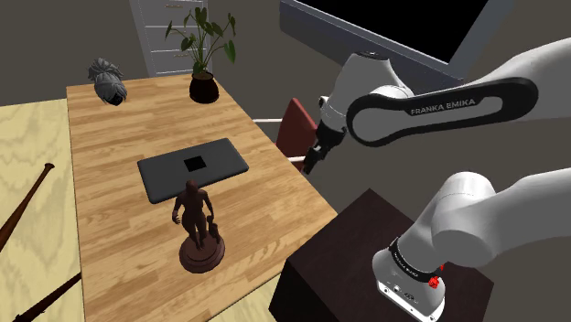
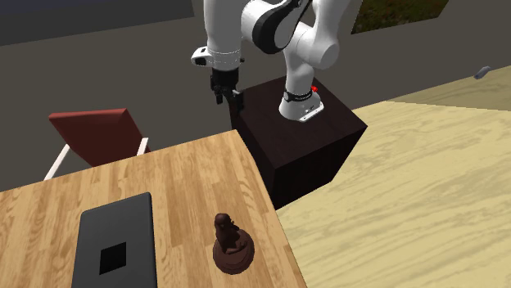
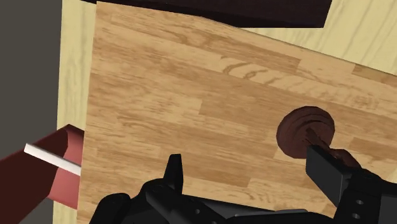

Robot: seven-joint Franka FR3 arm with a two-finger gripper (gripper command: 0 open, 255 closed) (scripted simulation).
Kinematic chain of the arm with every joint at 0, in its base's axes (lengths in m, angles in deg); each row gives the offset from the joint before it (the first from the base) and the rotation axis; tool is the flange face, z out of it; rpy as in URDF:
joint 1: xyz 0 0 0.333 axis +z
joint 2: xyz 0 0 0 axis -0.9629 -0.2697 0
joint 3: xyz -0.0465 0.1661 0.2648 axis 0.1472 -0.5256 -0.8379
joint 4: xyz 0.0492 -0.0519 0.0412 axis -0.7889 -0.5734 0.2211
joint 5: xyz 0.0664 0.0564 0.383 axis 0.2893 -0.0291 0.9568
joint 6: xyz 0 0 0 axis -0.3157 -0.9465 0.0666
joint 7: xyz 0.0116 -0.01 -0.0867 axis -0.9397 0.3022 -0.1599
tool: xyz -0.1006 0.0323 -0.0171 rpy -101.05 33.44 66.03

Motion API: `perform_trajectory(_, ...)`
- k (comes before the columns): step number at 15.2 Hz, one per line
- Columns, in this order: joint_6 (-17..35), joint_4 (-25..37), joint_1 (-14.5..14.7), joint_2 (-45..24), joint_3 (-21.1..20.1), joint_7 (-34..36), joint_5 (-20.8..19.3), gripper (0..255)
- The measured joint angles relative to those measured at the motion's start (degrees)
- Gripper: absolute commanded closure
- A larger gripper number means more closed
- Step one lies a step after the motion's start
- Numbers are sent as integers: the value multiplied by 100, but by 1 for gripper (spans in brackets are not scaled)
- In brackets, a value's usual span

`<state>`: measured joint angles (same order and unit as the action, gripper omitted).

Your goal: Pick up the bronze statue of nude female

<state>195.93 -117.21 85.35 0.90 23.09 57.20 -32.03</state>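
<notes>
A dark bronze-brown statue of a standing nude figure (image 1: 196, 220) rises upright from a round base near the front of the wooden table (image 1: 114, 137). In the second exterior view the statue (image 2: 228, 242) stands close to the table's near corner. My black gripper (image 2: 227, 96) hangs in the air above the table's edge beside the stand, well apart from the statue. In the wrist view the fingers (image 3: 173, 173) stand wide apart with bare wood between them, and the statue (image 3: 306, 130), seen from above, lies just ahead of the other finger. The gripper (image 3: 251, 172) is open and holds nothing.
A dark flat slab (image 1: 193, 167) lies on the table just behind the statue. A potted plant (image 1: 204, 57) and a grey lump (image 1: 108, 80) stand at the far end. A red chair (image 2: 96, 136) sits beside the table, near the dark stand (image 2: 303, 139). A bat (image 1: 25, 209) lies on the floor.
</notes>
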Motion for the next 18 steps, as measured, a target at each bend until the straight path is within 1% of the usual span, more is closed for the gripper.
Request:
perform_trajectory(1,255,-83,66,-103,-14,-49,43,0)
perform_trajectory(4,1179,-166,292,-747,-75,-188,196,0)
perform_trajectory(11,3177,70,924,-2482,-254,-547,697,0)
perform_trajectory(13,3665,267,1099,-3027,-239,-837,952,0)
perform_trajectory(15,4117,434,1262,-3505,-337,-1123,1289,0)
perform_trajectory(16,4290,588,1300,-3753,-412,-1244,1420,0)
perform_trajectory(17,4504,654,1249,-3965,-565,-1527,1699,0)
perform_trajectory(18,4750,825,1310,-4293,-677,-1594,1809,0)
